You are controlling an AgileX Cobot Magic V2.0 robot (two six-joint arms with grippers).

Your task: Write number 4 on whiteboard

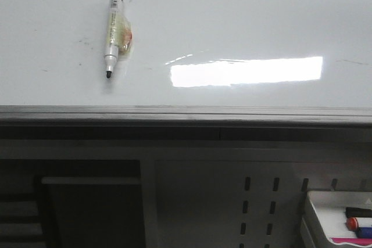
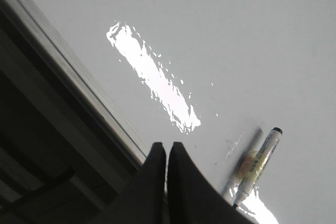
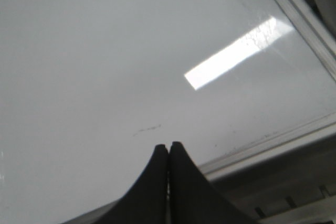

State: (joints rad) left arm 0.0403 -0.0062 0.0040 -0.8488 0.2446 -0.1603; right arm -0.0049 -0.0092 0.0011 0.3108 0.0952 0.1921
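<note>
The whiteboard (image 1: 244, 21) lies flat and fills the upper half of the front view, its grey edge rail (image 1: 186, 114) running across the picture and a bright rectangular light reflection (image 1: 247, 71) sitting right of centre. No drawn 4 shows on it in any view; only faint smudges mark the white.

A white marker (image 1: 113, 27) lies on the board toward the left, uncapped, its black tip pointing toward the rail and a yellowish label or tape wrapped around its middle.

At the lower right corner of the front view, below the rail, a small white tray (image 1: 319, 216) holds markers: a dark one (image 1: 357, 212), one with a red cap and white body, a blue one, and a pink strip (image 1: 351, 240) along the tray's near edge.

The left hand (image 2: 167, 148) has its two dark fingers pressed together, holding nothing, hovering over the board near the rail with the marker just beside it. The right hand (image 3: 168, 148) is likewise closed and empty, over bare board close to the rail.
</note>
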